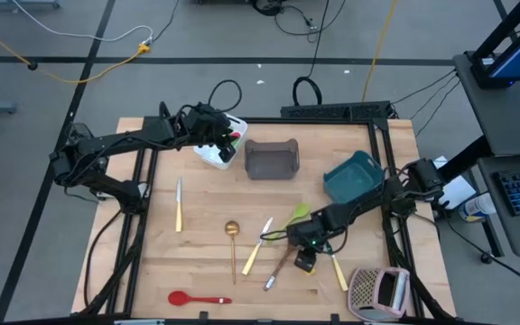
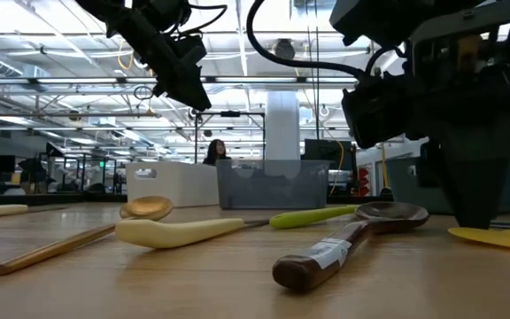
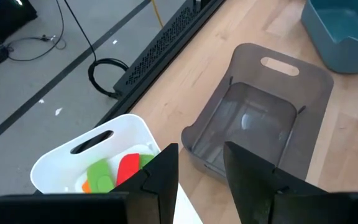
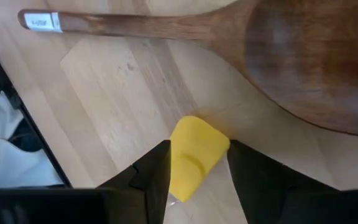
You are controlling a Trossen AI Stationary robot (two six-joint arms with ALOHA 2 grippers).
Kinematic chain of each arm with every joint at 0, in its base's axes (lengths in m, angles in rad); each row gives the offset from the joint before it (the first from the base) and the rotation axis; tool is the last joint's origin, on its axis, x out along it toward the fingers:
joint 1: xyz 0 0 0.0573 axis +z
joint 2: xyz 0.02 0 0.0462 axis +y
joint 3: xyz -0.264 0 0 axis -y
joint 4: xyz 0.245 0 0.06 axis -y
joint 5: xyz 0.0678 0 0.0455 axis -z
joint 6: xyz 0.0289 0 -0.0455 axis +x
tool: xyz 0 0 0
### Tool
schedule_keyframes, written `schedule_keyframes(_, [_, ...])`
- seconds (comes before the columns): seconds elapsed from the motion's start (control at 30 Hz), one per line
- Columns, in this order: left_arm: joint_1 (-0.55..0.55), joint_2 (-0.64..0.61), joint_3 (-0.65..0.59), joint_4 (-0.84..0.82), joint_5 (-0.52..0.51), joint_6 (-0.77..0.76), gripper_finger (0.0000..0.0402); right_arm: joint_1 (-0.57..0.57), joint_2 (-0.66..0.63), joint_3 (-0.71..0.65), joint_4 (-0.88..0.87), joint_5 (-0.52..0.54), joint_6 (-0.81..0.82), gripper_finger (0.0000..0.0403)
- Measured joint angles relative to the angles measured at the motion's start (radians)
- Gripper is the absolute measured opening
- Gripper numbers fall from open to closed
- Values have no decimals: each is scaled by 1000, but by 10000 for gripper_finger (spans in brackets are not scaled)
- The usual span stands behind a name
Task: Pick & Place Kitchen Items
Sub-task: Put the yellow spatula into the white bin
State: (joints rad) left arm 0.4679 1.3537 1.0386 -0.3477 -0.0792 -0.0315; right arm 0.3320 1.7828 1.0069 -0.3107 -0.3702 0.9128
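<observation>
Yellow spatula is lying on the table's near right, its blade end sitting between the spread fingers of the right gripper, which is pointing down beside the brown spoon. Left gripper, jaws spread and empty, is hovering far left over the white tub.
</observation>
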Motion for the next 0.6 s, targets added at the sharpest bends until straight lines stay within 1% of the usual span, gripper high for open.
schedule_keyframes(0.13, [0,0,0,0,0,0,134,0,0,-1,0,22,-43,129])
schedule_keyframes(0.23, [0,0,0,0,0,0,134,0,1,-15,24,27,-67,95])
schedule_keyframes(0.4, [0,0,0,0,0,0,134,0,0,-99,194,27,-69,18])
schedule_keyframes(0.43, [0,0,0,0,0,0,134,-1,0,-114,221,28,-70,9])
schedule_keyframes(0.5, [0,0,0,0,0,0,134,-1,0,-137,259,30,-70,7])
schedule_keyframes(0.6, [0,0,0,0,0,0,134,-1,1,-145,265,31,-97,3])
